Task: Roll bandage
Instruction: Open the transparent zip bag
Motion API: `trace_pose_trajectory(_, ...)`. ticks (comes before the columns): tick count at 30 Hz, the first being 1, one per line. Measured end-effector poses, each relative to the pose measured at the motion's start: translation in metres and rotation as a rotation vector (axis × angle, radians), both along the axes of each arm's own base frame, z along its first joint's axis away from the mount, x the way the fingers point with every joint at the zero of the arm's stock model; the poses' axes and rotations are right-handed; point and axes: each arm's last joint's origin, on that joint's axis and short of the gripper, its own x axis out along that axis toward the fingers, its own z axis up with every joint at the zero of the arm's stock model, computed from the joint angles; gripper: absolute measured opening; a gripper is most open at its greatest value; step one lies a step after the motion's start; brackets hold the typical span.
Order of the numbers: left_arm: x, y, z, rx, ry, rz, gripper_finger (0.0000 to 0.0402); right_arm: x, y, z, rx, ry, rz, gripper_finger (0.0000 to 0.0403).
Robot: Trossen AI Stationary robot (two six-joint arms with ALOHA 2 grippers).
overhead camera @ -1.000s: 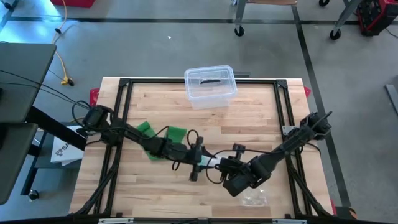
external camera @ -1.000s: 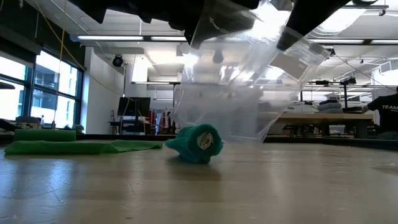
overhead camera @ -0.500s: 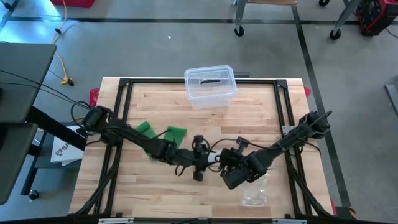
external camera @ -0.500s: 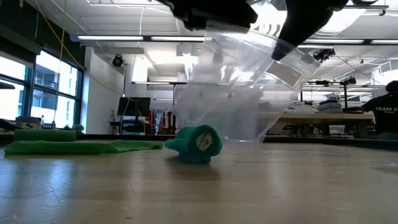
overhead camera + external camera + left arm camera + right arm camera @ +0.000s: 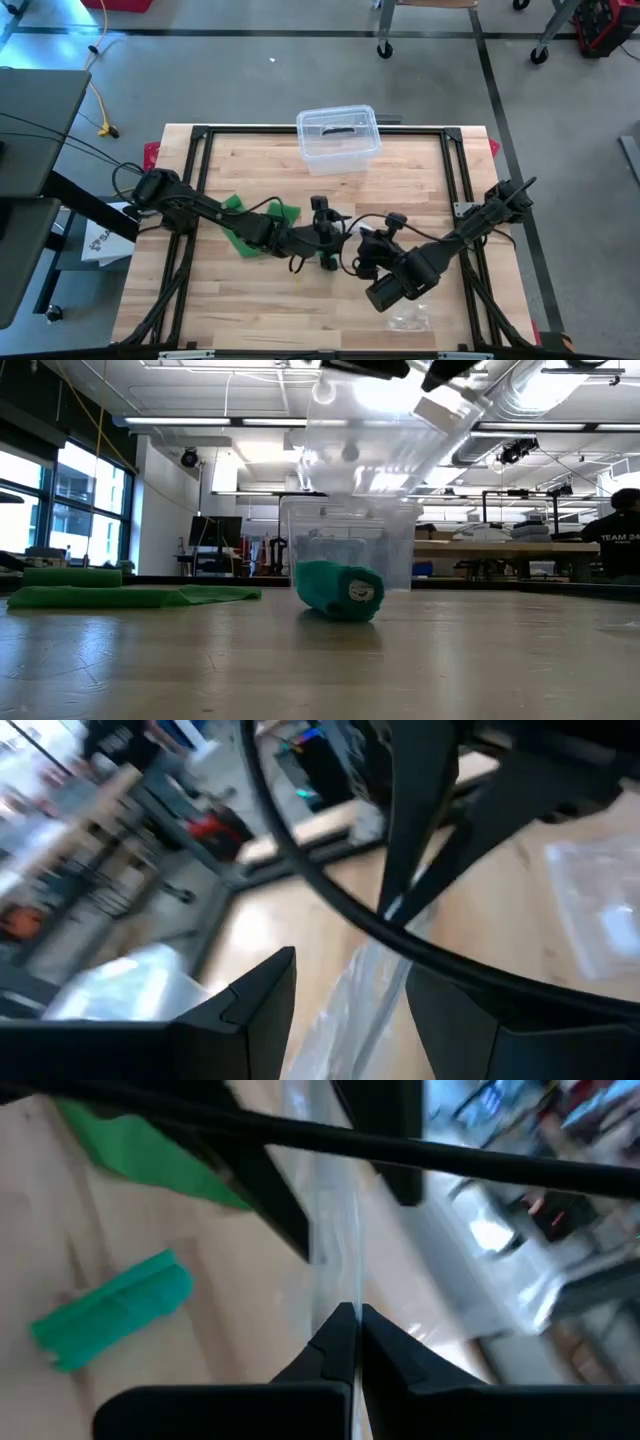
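A rolled green bandage (image 5: 340,592) lies on its side on the table; it also shows in the right wrist view (image 5: 115,1315). A green cloth (image 5: 245,215) lies on the table toward the left. Both grippers meet above the table's middle, with a clear plastic bag (image 5: 375,450) between them, lifted above the roll. My right gripper (image 5: 348,1330) is shut on the bag. My left gripper (image 5: 350,1010) has its fingers apart, with the bag's film between them. My left gripper has the bag's film (image 5: 365,990) running between its parted fingers, and more film lies outside one finger (image 5: 260,1000); whether a finger is hooked in the bag's mouth I cannot tell. My right gripper pinches the bag's top edge (image 5: 340,1280) between its two fingers. The bag hangs below, clear of the table.
A clear plastic tub (image 5: 338,135) stands at the table's far edge. Another clear bag (image 5: 408,318) lies near the front right. A black frame (image 5: 200,180) runs round the tabletop. People and benches show in the room behind.
Both grippers have gone up and toward the table's far edge with the bag, whose lower part has risen clear of the table. The green roll has shifted a little to the right in the low view and turned, and now lies under the bag.
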Motion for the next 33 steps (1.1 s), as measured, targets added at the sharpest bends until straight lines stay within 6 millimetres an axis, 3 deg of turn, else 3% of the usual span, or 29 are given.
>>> trace_pose_trajectory(5,0.002,0.001,0.006,0.025,0.002,0.001,0.0179,-0.002,0.000,-0.003,-0.096,0.078,0.059,0.0000)
trace_pose_trajectory(14,0.005,0.024,-0.022,-0.212,0.037,-0.003,0.0179,-0.008,-0.005,-0.030,-0.007,0.144,0.023,0.0000)
trace_pose_trajectory(20,0.006,0.022,-0.016,-0.249,-0.025,-0.040,0.0179,-0.013,-0.009,-0.053,0.021,0.183,0.005,0.0000)
trace_pose_trajectory(27,0.009,0.037,-0.021,-0.252,0.037,-0.063,0.0179,-0.009,-0.008,-0.055,0.044,0.138,0.008,0.0000)
trace_pose_trajectory(33,0.007,0.033,-0.025,-0.187,0.106,-0.136,0.0179,-0.008,-0.007,-0.054,0.066,0.121,-0.001,0.0000)
